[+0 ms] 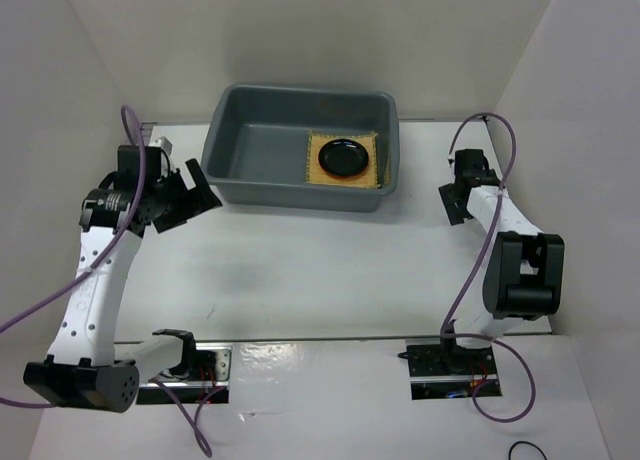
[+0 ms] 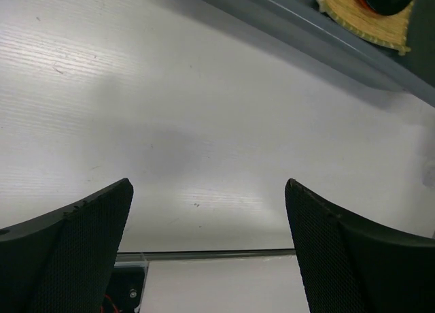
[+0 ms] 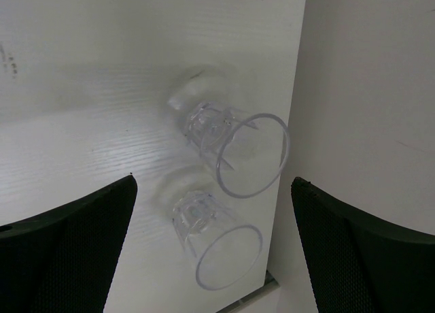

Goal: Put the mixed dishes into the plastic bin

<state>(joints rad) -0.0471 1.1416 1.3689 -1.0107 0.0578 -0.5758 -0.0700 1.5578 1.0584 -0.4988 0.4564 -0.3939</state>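
Your right hand (image 3: 212, 182) is the one placed for the next pick. Its fingers are spread wide with nothing between them, and two clear glasses stand straight ahead of it at the right edge of the desk (image 1: 320, 270), hard by the side wall (image 3: 367, 122). The nearer glass cup (image 3: 217, 241) sits in line with the gap between the fingers. The farther glass cup (image 3: 231, 146) is just beyond it, and I cannot tell whether the two touch.

Both appear to stand upright, mouths up, so the long axis runs vertically and you would likely want one finger on each side of a cup's wall. The wall-side finger has little room, so watch it. The glasses are small, thin-rimmed and fully transparent, with faceted bases, and they hardly show in the overhead view.

Your left hand (image 1: 198, 198) is also spread and empty. It hangs over bare desk by the near left corner of the plastic bin (image 1: 215, 150), well apart from the cups.

The bin sits at the middle of the far edge. Inside, at its right end, the bamboo mat (image 1: 370, 175) lies flat with the black plate (image 1: 345, 158) on top. An orange plate's rim shows under the black plate.
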